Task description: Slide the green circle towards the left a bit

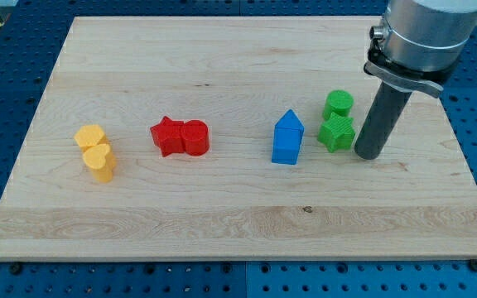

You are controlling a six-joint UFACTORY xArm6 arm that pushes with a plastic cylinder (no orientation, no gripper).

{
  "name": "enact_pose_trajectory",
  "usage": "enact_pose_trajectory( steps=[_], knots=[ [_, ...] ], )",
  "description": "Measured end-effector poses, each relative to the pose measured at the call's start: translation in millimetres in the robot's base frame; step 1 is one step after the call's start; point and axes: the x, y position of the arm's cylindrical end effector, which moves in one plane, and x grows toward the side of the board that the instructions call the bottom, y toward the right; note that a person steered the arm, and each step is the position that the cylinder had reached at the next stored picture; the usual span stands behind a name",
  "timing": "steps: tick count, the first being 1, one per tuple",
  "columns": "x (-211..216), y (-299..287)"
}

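The green circle (338, 103) stands on the wooden board at the view's right, touching the green star (336, 132) just below it. My tip (367, 155) rests on the board just right of the green star and below-right of the green circle, with a small gap to the star. The rod rises from it toward the view's top right.
A blue triangle and a blue cube, touching, stand left of the green pair. A red star (166, 136) and a red cylinder (195, 137) touch near the middle. A yellow hexagon (90, 136) and a yellow heart (100, 162) sit at the left. The board's right edge (470, 165) is close.
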Motion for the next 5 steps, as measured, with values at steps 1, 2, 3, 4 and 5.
enact_pose_trajectory(
  steps=[1,2,3,4,5],
  knots=[
    [-16.1,13.4],
    [-49.0,14.3],
    [-74.5,14.1],
    [-80.9,11.5],
    [-79.4,7.6]
  ],
)
